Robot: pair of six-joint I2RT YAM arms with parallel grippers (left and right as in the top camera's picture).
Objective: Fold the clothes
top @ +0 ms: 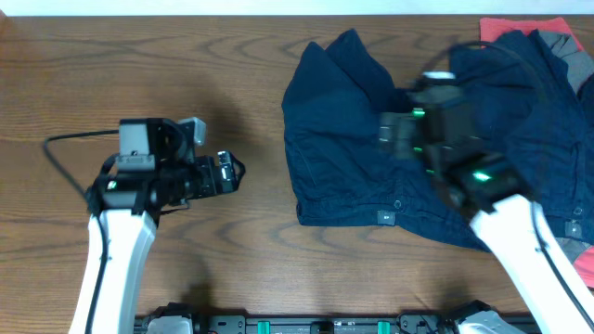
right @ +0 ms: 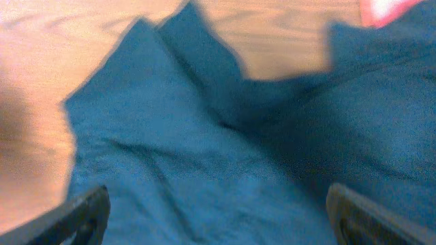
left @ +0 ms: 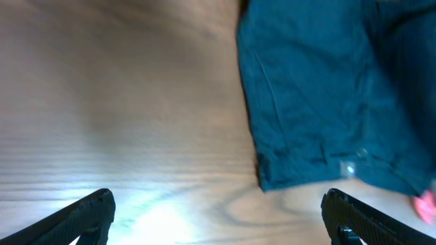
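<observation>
A dark navy garment lies rumpled on the wooden table at centre right, with a small pale tag at its near hem. More navy cloth lies to its right, over a coral-red piece and a grey piece at the far right corner. My right gripper hovers over the navy garment, blurred, jaws open and empty; the right wrist view shows the cloth between its fingers. My left gripper is open and empty over bare wood, left of the garment.
The wooden table stretches to the left and far side. Another coral-red bit shows at the right edge near the front. A black cable loops left of the left arm.
</observation>
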